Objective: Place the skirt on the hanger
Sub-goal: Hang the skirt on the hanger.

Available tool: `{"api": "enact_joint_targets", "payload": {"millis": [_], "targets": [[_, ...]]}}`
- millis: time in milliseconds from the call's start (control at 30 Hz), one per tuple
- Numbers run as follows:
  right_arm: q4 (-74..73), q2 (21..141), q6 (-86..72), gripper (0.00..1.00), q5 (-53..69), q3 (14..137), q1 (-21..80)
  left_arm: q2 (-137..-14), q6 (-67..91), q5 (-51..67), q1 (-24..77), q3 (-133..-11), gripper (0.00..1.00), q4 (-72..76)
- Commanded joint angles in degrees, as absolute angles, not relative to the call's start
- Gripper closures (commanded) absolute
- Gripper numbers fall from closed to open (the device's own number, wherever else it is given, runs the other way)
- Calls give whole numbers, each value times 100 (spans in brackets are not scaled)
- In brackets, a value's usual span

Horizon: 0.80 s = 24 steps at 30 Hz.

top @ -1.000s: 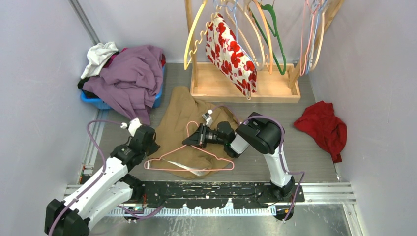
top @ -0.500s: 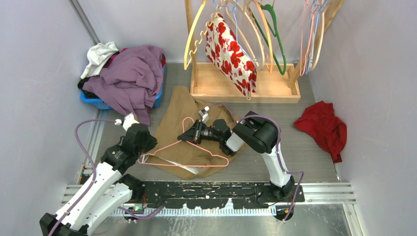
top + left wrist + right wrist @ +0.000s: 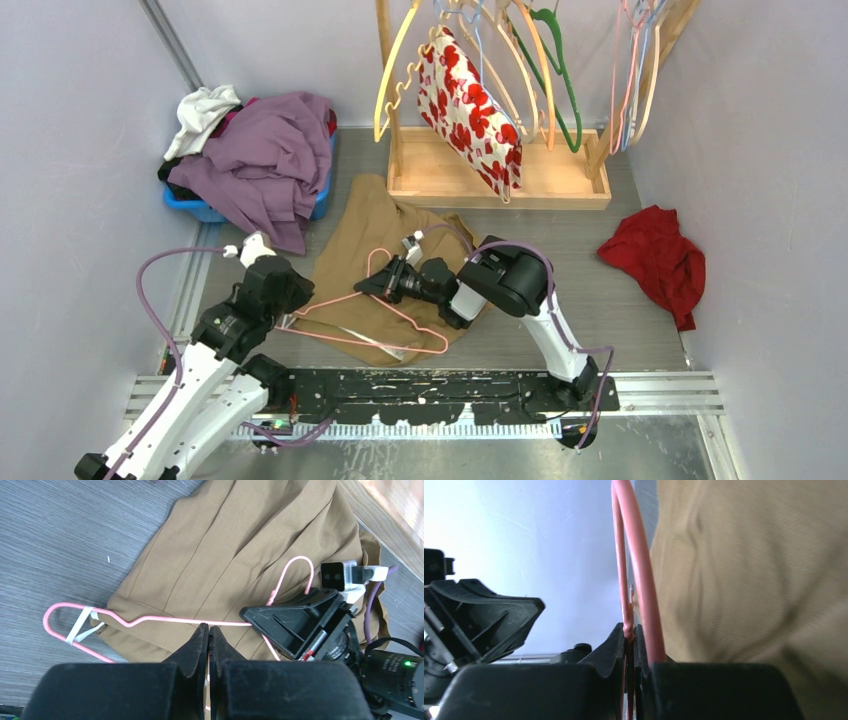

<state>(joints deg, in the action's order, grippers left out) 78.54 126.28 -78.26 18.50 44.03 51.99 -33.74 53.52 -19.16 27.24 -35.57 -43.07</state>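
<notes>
The tan skirt (image 3: 365, 225) lies flat on the grey floor, and it fills the middle of the left wrist view (image 3: 250, 545). The pink wire hanger (image 3: 420, 322) lies across its lower part, with a white clip (image 3: 82, 628) at its left end. My right gripper (image 3: 368, 285) is shut on the hanger's neck below the hook (image 3: 630, 627), and the skirt (image 3: 749, 580) is close on its right. My left gripper (image 3: 292, 312) is shut near the hanger's left end (image 3: 208, 628). A thin pink strip shows between its fingers, seemingly the hanger's lower bar.
A wooden rack (image 3: 500, 180) at the back holds several hangers and a red-and-white floral garment (image 3: 470, 100). A blue bin heaped with purple clothes (image 3: 265, 160) stands at the back left. A red cloth (image 3: 655, 260) lies at the right wall.
The right gripper and the hanger have slid a little to the left across the skirt. The left arm has risen.
</notes>
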Motion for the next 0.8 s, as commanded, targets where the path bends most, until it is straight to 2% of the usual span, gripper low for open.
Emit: {"api": "enact_joint_targets", "payload": {"millis": [0,400,567,767], "targets": [[8177,12830,-7890,99,1074,4347,5391,-3224,5273,-1859,2694,-3785,98,-4419],[8169,13118,-7950,98,586,4390,6061,-3114,5275,-1810,2689,-3759,98,-4516],[8169,12681,-7807,98,293,3777,6190,-3120,5268,-1763,2690,-3755,98,-4497],[8190,13245,-7949,99,346,4577,6363,-3134,5254,-1753,2690,-3797,98,-4519]]}}
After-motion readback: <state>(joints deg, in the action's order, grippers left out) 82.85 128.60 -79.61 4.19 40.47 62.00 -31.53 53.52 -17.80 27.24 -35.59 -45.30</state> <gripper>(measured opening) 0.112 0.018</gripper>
